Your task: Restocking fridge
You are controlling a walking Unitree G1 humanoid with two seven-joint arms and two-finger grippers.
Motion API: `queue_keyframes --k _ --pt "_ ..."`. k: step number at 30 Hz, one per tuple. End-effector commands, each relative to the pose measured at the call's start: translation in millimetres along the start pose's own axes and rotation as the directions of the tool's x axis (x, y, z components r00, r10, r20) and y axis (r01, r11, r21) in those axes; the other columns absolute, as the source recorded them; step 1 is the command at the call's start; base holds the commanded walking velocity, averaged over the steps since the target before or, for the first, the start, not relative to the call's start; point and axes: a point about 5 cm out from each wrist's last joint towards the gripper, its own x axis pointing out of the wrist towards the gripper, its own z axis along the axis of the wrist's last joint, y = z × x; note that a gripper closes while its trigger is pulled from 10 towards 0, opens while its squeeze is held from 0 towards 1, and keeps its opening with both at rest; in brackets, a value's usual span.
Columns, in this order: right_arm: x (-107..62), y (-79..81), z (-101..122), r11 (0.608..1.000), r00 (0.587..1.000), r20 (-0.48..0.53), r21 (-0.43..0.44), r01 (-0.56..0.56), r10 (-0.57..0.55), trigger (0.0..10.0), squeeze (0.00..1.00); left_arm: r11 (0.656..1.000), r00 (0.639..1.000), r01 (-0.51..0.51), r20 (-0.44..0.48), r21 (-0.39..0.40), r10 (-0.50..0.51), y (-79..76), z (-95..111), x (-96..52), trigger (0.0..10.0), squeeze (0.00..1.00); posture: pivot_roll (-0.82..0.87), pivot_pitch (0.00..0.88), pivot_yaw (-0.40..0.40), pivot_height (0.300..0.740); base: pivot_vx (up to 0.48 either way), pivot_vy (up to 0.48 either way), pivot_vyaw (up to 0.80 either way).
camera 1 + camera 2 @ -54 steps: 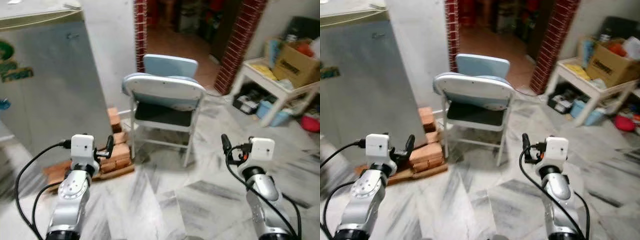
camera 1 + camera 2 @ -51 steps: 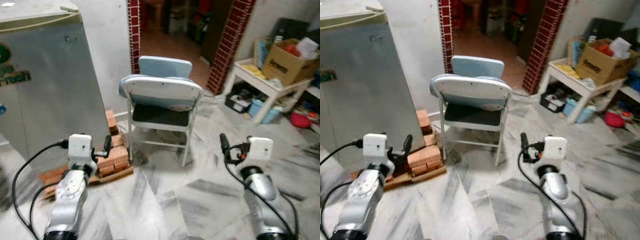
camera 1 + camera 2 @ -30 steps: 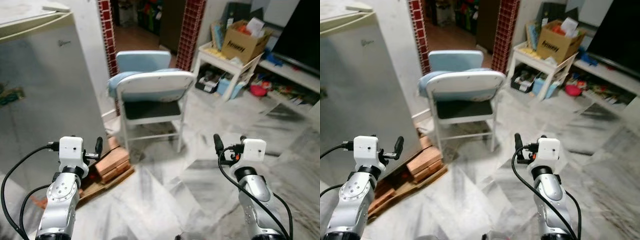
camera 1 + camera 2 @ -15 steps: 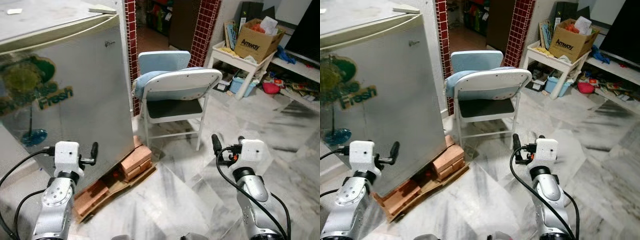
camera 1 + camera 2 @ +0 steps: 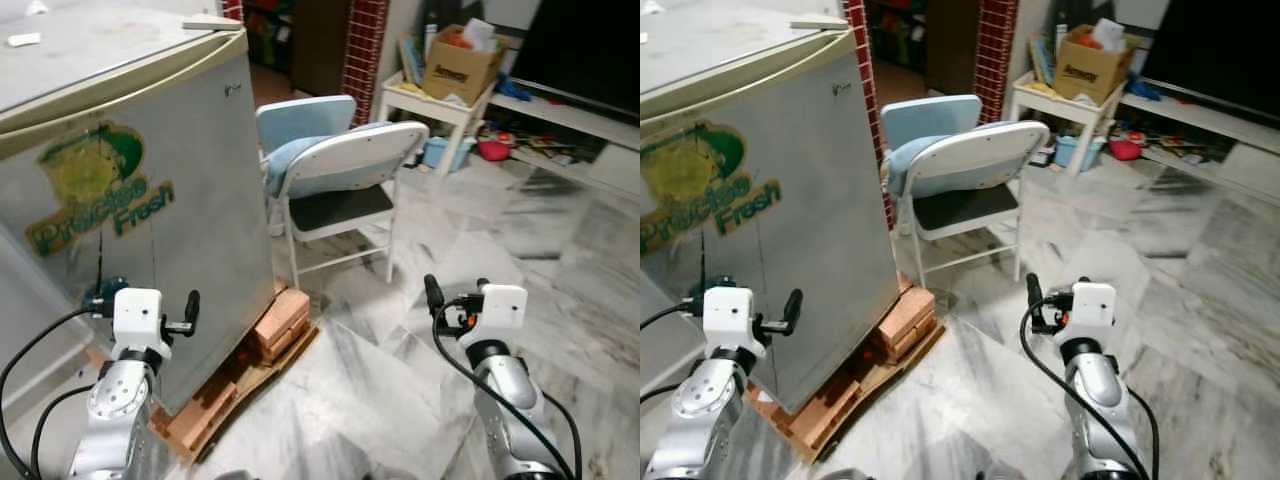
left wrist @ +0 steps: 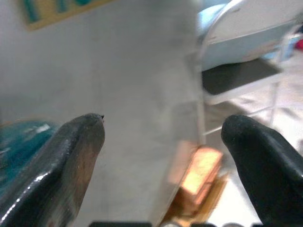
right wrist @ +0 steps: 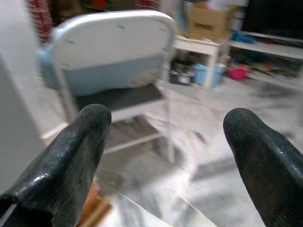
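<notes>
A small silver fridge (image 5: 150, 200) with a green and yellow "Fresh" sticker stands at the left, its door closed. It rests on red bricks (image 5: 285, 315) and a flat board. My left gripper (image 5: 170, 305) is raised close in front of the fridge's front right corner, not touching it. In the left wrist view the left gripper (image 6: 163, 127) is open and holds nothing. My right gripper (image 5: 455, 290) is held up over the marble floor, apart from everything. In the right wrist view the right gripper (image 7: 168, 123) is open and holds nothing.
A folding chair (image 5: 345, 165) with a pale blue back stands just right of the fridge, a second one behind it. A white side table (image 5: 440, 100) carries a cardboard box (image 5: 460, 65). A low TV stand (image 5: 590, 125) lines the far right.
The whole view has shifted: the camera has swung towards the fridge, which now shows more of its front. Both grippers keep the same raised, open pose.
</notes>
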Motion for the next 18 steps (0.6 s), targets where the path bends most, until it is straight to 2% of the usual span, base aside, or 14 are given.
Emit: queue_keyframes --k 1,13,18 --pt "2.4 6.3 0.0 1.000 1.000 0.001 0.005 -0.016 0.015 10.0 0.00 1.000 1.000 -0.015 -0.015 0.017 0.015 8.0 -2.9 -3.9 10.0 0.00 0.00 0.000 -0.005 0.740 0.000 0.476 0.00" --pt "6.0 7.3 0.0 1.000 1.000 -0.002 -0.003 -0.028 0.028 10.0 0.00 1.000 1.000 -0.011 -0.021 0.021 0.011 5.3 -5.2 -6.3 10.0 0.00 0.00 0.000 -0.012 0.740 0.000 0.475 0.00" --pt "7.3 7.7 -0.4 0.999 0.999 -0.006 -0.007 -0.033 0.033 10.0 0.00 1.000 1.000 -0.006 -0.025 0.022 0.007 4.5 -6.5 -8.2 10.0 0.00 0.01 0.000 -0.015 0.740 0.000 0.472 -0.50"
